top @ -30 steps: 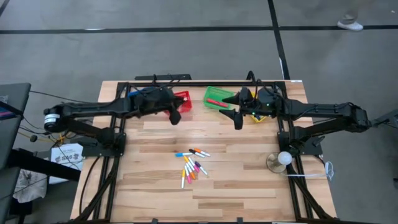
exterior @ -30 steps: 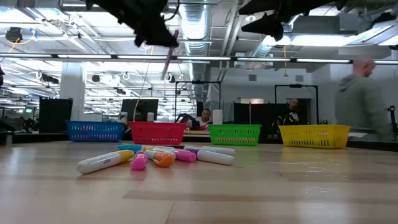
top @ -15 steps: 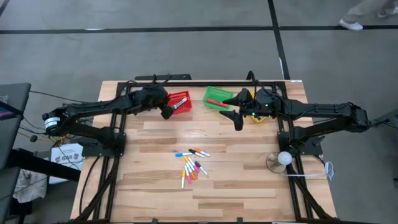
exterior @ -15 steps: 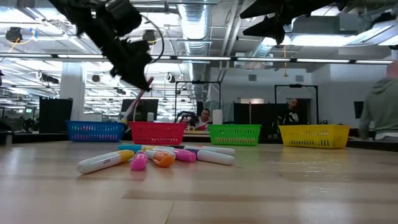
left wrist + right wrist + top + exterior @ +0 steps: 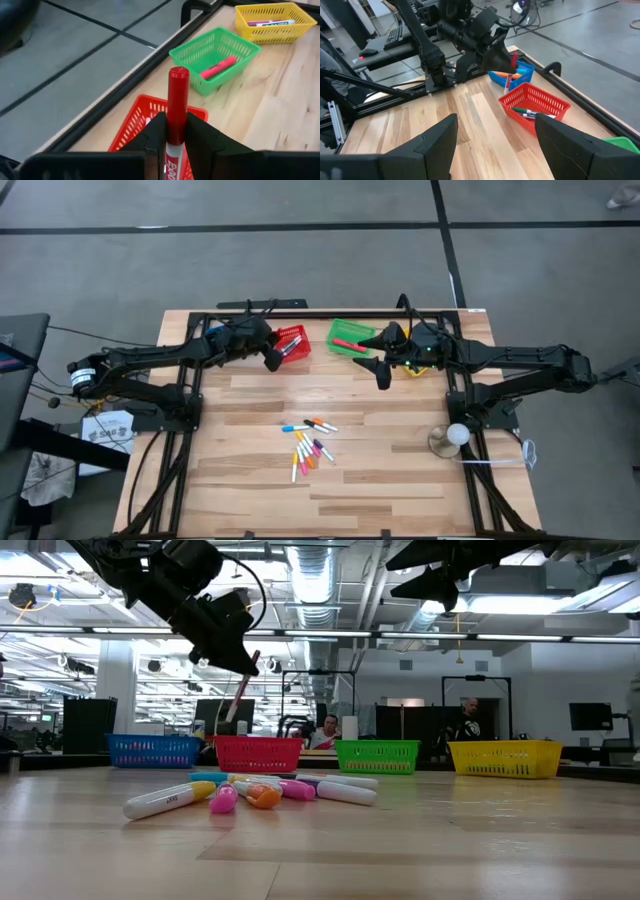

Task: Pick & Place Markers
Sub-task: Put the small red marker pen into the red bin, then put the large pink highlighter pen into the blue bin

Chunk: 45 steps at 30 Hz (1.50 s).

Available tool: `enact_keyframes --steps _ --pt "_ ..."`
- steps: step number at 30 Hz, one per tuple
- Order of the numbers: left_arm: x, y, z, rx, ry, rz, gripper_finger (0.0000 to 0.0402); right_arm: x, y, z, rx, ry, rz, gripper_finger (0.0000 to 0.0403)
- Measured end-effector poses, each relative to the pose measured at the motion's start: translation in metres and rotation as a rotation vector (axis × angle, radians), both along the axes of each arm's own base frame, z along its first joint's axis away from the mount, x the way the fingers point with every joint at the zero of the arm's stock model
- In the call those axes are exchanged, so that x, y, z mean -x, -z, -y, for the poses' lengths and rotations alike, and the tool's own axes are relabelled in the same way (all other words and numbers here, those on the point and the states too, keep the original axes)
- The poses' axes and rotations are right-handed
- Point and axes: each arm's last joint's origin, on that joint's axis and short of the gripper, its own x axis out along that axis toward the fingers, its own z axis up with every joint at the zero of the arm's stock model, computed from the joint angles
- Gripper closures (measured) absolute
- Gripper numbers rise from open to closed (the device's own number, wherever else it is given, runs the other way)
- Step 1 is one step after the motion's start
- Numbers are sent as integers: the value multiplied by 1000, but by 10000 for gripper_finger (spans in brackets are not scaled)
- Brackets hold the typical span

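A red marker (image 5: 177, 105) is held clamped in the left gripper (image 5: 172, 131) just above the red basket (image 5: 131, 131). It is judged the drop step; next a release over the mesh is needed. Right gripper (image 5: 379, 366) is parked w/ fingers spread near the green basket (image 5: 352, 336). Remaining markers (image 5: 308, 446) lie mid-table: slim, smooth plastic sticks. Baskets are square, open plastic mesh.

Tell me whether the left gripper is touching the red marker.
Touching. The left wrist view shows the left gripper with its fingers pressed against both sides of the red marker, above the red basket.
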Motion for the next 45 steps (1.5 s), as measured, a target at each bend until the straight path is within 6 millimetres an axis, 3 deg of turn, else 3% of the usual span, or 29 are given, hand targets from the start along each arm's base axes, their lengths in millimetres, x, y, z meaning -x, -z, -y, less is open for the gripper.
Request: enact_keyframes --steps 6,15,34,40,45 --pt "3 0 -6 -13 -21 -11 347 0 0 0 0 0 0 147" --pt "6 0 -13 -17 -48 -16 320 0 0 0 0 0 0 147" --pt "6 0 -13 5 -57 0 317 0 0 0 0 1 0 147" --pt "2 0 -5 27 -36 18 317 0 0 0 0 -1 0 147" --pt "0 -11 18 55 98 88 317 -1 0 -6 8 -27 -2 147"
